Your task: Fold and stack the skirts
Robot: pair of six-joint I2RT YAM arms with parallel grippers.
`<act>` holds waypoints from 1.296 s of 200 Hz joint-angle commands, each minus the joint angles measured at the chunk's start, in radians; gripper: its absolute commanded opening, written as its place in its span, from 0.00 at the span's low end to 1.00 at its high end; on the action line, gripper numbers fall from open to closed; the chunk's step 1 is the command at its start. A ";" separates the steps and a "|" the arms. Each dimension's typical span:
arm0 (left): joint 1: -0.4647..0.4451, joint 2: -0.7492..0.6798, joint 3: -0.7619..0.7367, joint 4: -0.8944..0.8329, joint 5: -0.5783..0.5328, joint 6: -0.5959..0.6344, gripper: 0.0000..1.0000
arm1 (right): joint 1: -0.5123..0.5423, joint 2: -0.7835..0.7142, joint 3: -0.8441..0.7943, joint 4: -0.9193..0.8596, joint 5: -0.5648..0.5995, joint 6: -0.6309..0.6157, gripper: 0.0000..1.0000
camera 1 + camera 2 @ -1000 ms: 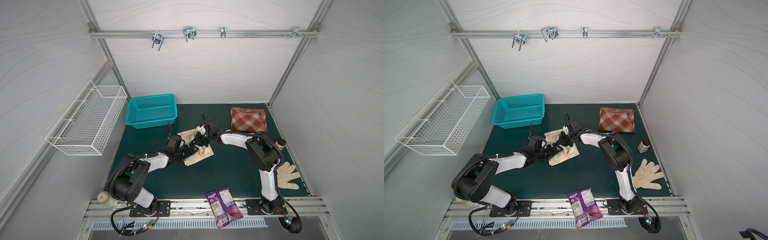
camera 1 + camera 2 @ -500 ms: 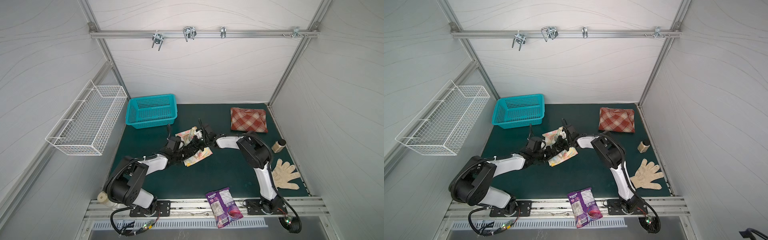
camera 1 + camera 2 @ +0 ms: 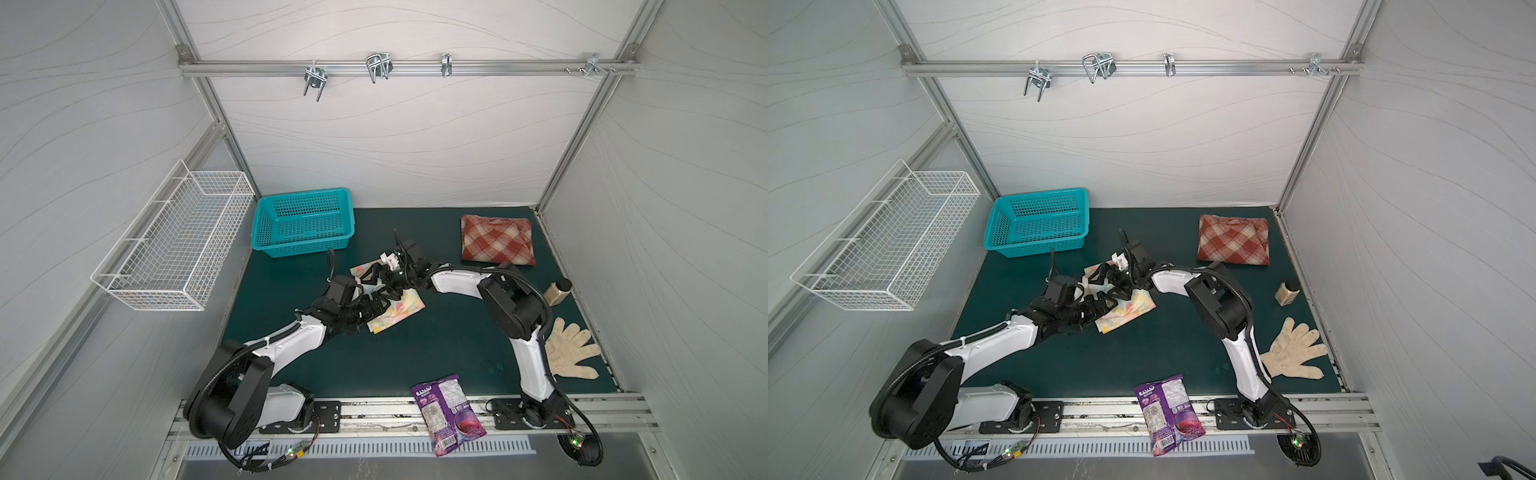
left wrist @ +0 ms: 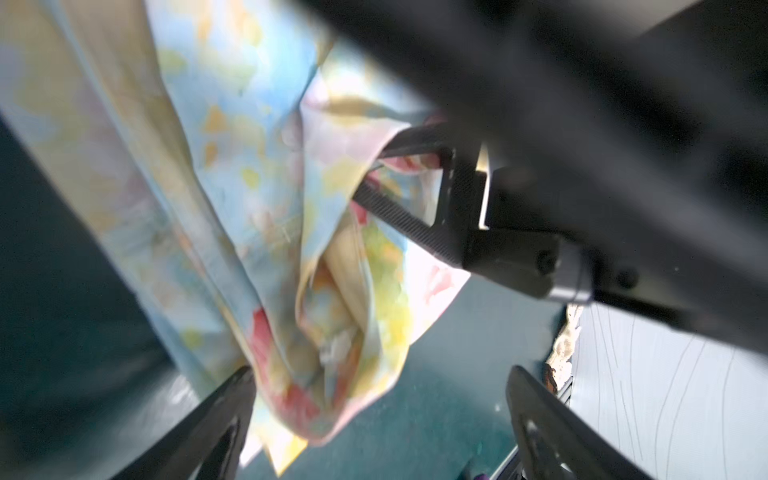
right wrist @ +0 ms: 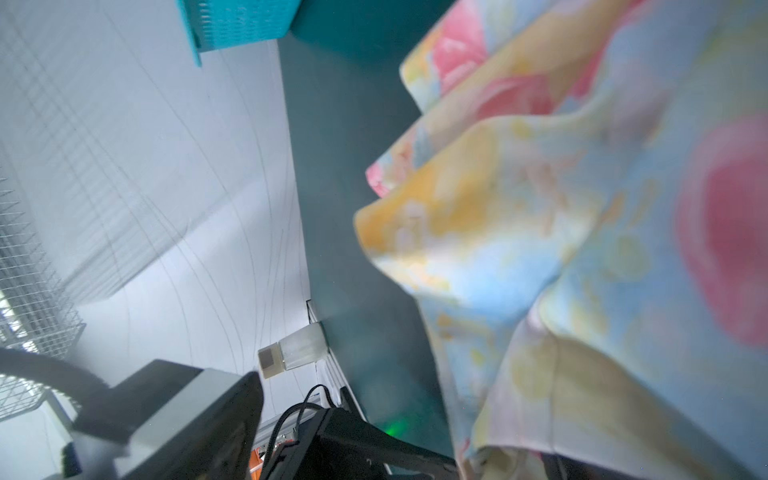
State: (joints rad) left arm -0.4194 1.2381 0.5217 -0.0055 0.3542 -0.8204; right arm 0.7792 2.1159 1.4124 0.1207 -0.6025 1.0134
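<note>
The pastel floral skirt (image 3: 401, 309) (image 3: 1131, 307) lies partly folded on the green mat in the middle, seen in both top views. My left gripper (image 3: 376, 305) (image 4: 378, 399) is open at its near-left edge, with cloth brushing one finger (image 4: 224, 411). My right gripper (image 3: 378, 280) (image 5: 395, 415) stands open over the skirt's far part. Floral cloth (image 5: 582, 249) drapes over and hides one of its fingers. The rust-red plaid skirt (image 3: 496, 245) (image 3: 1233, 245) lies folded at the back right, away from both grippers.
A teal basket (image 3: 303, 226) stands at the back left and a wire basket (image 3: 174, 249) hangs on the left wall. A small bottle (image 3: 559, 291) and a cream glove (image 3: 571, 353) lie at the right edge. A purple snack bag (image 3: 446, 409) overhangs the front edge.
My right gripper has gone from shut to open, letting go of the floral skirt, and has shifted a little to the left. The left gripper stays open.
</note>
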 commanded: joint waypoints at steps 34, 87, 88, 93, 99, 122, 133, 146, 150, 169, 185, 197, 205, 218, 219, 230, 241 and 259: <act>0.002 -0.190 0.114 -0.215 -0.082 0.051 0.95 | -0.067 -0.145 0.067 -0.136 -0.032 -0.090 0.99; 0.002 -0.069 0.218 -0.195 -0.046 0.061 0.95 | -0.166 -0.186 0.063 -0.261 -0.050 -0.228 0.99; 0.001 -0.065 0.219 -0.191 -0.044 0.060 0.95 | -0.167 -0.186 0.062 -0.263 -0.049 -0.230 0.99; 0.001 -0.049 0.226 -0.177 -0.034 0.056 0.95 | -0.171 -0.186 0.059 -0.272 -0.043 -0.239 0.99; 0.001 -0.029 0.235 -0.164 -0.024 0.053 0.95 | -0.178 -0.183 0.056 -0.282 -0.034 -0.250 0.99; -0.002 0.042 0.262 -0.118 0.013 0.037 0.95 | -0.193 -0.149 0.054 -0.306 -0.015 -0.288 0.99; -0.007 0.063 0.268 -0.097 0.019 0.026 0.95 | -0.195 -0.121 0.057 -0.294 -0.022 -0.289 0.99; -0.015 0.075 0.277 -0.087 0.022 0.019 0.95 | -0.193 -0.087 0.054 -0.250 -0.042 -0.260 0.99; -0.020 0.076 0.277 -0.087 0.017 0.019 0.95 | -0.191 -0.076 0.054 -0.230 -0.051 -0.244 0.99; -0.025 0.071 0.278 -0.096 0.001 0.019 0.95 | -0.173 -0.022 0.088 -0.198 -0.072 -0.210 0.99; -0.025 0.056 0.272 -0.113 -0.010 0.024 0.95 | -0.152 0.019 0.143 -0.217 -0.068 -0.207 0.99; -0.025 0.040 0.263 -0.121 -0.016 0.026 0.95 | -0.140 0.048 0.174 -0.210 -0.074 -0.194 0.99; -0.025 0.029 0.256 -0.128 -0.020 0.028 0.95 | -0.133 0.059 0.185 -0.191 -0.078 -0.177 0.99; -0.024 0.015 0.249 -0.143 -0.030 0.037 0.95 | -0.122 0.071 0.191 -0.151 -0.083 -0.146 0.99; -0.025 0.013 0.249 -0.145 -0.031 0.037 0.95 | -0.120 0.072 0.192 -0.149 -0.083 -0.144 0.99; -0.024 0.005 0.246 -0.158 -0.039 0.046 0.95 | -0.109 0.086 0.216 -0.140 -0.092 -0.127 0.99; -0.024 -0.004 0.244 -0.163 -0.044 0.049 0.95 | -0.097 0.106 0.249 -0.139 -0.102 -0.113 0.99; -0.024 -0.012 0.239 -0.165 -0.050 0.051 0.95 | -0.080 0.136 0.292 -0.116 -0.121 -0.075 0.99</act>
State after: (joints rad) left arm -0.4416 1.2507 0.7536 -0.1677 0.3317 -0.7841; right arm 0.6769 2.2116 1.6478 -0.0536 -0.6807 0.8722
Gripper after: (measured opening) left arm 0.947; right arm 0.992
